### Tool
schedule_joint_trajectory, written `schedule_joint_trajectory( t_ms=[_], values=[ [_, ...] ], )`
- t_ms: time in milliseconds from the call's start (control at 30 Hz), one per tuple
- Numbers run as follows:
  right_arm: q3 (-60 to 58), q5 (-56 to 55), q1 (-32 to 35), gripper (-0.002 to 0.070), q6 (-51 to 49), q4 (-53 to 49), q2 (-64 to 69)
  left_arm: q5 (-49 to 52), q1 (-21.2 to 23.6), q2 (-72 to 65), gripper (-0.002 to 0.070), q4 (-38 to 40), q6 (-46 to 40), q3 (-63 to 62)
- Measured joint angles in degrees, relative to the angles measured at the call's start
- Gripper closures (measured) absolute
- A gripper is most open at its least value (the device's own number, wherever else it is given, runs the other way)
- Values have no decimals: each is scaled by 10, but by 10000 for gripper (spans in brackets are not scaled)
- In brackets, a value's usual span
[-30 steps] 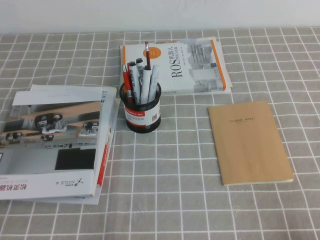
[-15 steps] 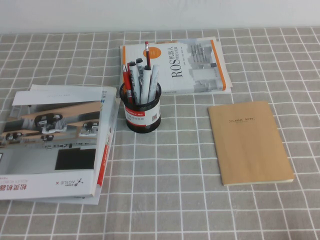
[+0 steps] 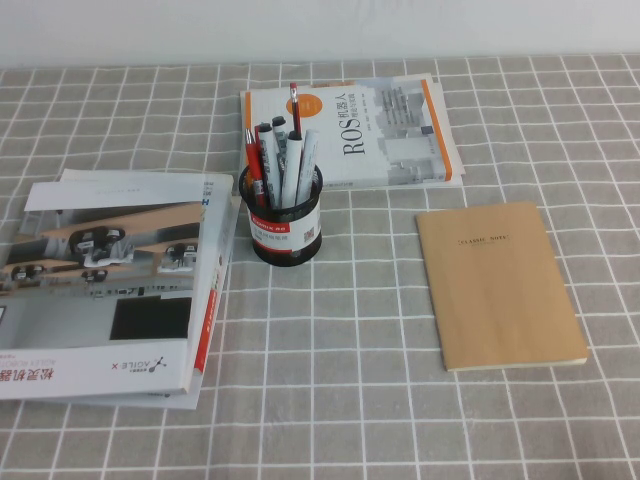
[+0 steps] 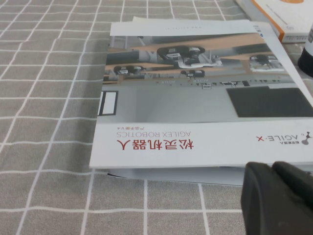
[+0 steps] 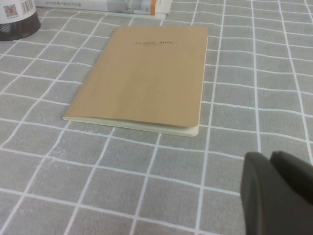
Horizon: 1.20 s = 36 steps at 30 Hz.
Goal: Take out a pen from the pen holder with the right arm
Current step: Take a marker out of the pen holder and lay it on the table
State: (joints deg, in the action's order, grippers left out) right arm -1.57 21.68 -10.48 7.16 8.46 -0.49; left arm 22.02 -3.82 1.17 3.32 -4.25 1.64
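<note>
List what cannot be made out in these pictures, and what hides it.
1. Arms: outside the high view. The left gripper, shut, shows only in its wrist view, near the booklet; the right gripper, shut, near the notebook.
2. Lower parts of the pens: high view, hidden by the pen holder; count unclear.
3. The pens: right wrist view, beyond the edge.
4. The notebook title: too small in the high view.

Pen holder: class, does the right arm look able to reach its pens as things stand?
Probably yes. The pens stand with tops free in the pen holder; only the flat brown notebook lies between it and the shut right gripper. The shut left gripper sits by the white booklet.
</note>
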Motion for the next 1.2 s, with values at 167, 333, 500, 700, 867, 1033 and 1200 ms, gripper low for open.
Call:
schedule_joint_trajectory(
  t_ms=[167, 333, 500, 700, 867, 1033, 1200],
  values=[
    [0, 0, 0, 689, 0, 0, 0, 0, 0, 0, 680, 0, 0, 0],
    [0, -13, 0, 689, 0, 26, 0, 0, 0, 0, 680, 0, 0, 0],
    [0, -51, 0, 689, 0, 77, 0, 0, 0, 0, 680, 0, 0, 0],
    [0, -125, 0, 689, 0, 190, 0, 0, 0, 0, 680, 0, 0, 0],
    [0, -163, 0, 689, 0, 287, 0, 0, 0, 0, 680, 0, 0, 0],
    [0, -180, 0, 689, 0, 316, 0, 0, 0, 0, 680, 0, 0, 0],
    [0, -189, 0, 689, 0, 329, 0, 0, 0, 0, 680, 0, 0, 0]
  ],
)
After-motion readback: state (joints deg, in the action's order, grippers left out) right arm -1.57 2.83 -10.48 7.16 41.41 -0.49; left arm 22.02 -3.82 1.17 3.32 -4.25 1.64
